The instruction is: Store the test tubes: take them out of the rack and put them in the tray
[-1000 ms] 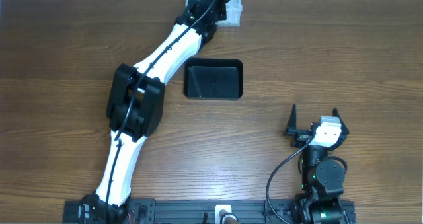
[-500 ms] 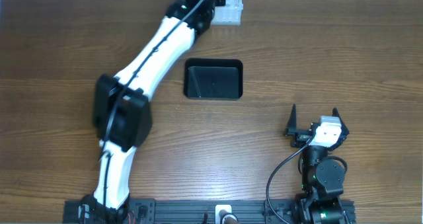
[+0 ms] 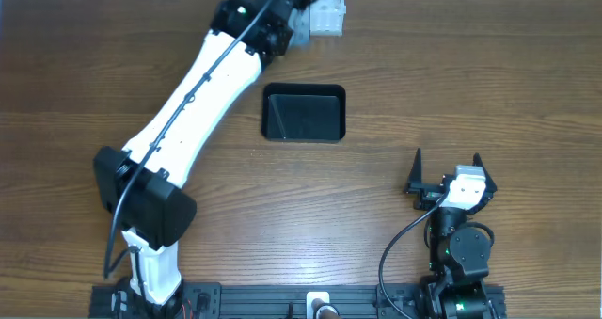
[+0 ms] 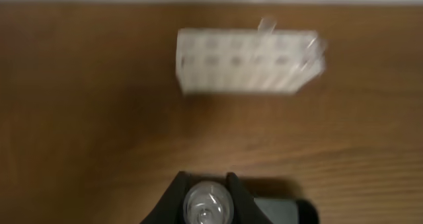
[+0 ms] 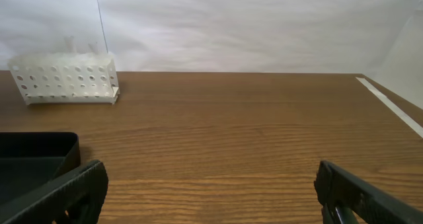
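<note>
- Your left gripper is closed on one test tube. In the left wrist view you look down on the round glass mouth of this tube, which sits between the two dark fingers.
- Past the gripper in that view stands the white rack on the wooden table. The gripper and the rack are apart, not touching.
- At one end of the rack other tubes stick up out of it. This part is blurred, so you cannot count them surely.
- In the top view your left arm stretches on a diagonal from its base up to the far edge of the table. Its wrist end lies at the left end of the rack.
- Nearer to the arm bases than the rack lies the black tray, and a strip of bare table is between the two. The held tube is up at the rack side, not over the tray.
- Your right gripper stands close above its own base at the right side, well apart from the tray and the rack. Its fingers are spread wide, with only the table between them.
</note>
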Robot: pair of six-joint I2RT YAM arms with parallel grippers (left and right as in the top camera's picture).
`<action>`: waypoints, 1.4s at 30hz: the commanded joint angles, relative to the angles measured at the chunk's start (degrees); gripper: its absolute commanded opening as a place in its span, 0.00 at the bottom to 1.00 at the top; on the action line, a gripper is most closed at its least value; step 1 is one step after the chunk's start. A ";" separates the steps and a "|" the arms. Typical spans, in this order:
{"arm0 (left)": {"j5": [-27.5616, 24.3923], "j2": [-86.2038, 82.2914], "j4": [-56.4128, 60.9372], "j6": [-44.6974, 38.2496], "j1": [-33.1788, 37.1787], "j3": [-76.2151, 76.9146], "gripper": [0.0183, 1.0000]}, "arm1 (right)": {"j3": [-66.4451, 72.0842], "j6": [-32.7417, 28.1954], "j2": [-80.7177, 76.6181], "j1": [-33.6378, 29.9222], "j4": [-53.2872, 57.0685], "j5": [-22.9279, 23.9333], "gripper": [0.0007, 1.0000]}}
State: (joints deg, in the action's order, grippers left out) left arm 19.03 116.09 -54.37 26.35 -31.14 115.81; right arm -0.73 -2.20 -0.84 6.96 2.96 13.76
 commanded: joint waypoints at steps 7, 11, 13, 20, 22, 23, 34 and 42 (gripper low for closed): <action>-3.67 1.79 3.43 7.80 0.26 -15.15 0.02 | 0.42 -0.44 0.50 0.37 0.02 -0.44 0.99; -6.73 1.81 6.93 7.82 0.22 -18.82 0.02 | 0.42 -0.44 0.52 0.37 0.04 -0.44 0.99; -7.37 1.81 7.28 8.31 0.22 -20.00 0.02 | 0.42 -0.44 0.52 0.37 0.04 -0.44 0.99; -8.07 2.56 8.35 8.85 -0.33 -21.86 0.02 | 0.42 -0.44 0.50 0.37 0.04 -0.44 0.99; -8.02 3.02 8.85 8.85 -0.61 -21.86 0.02 | 0.42 -0.44 0.52 0.37 0.04 -0.44 0.99; -8.04 3.32 8.98 8.85 -0.61 -21.86 0.02 | 0.42 -0.44 0.52 0.37 0.04 -0.44 0.99; -8.09 5.86 7.91 8.83 -0.63 -21.86 0.08 | 0.42 -0.44 0.50 0.37 0.04 -0.44 0.99; -8.07 5.84 7.26 8.83 -0.63 -21.86 0.23 | 0.42 -0.44 0.52 0.37 0.04 -0.44 0.99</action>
State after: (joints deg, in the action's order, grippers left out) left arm 11.31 121.30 -46.98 34.57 -31.62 94.54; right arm -0.73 -2.22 -0.84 6.96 2.96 13.78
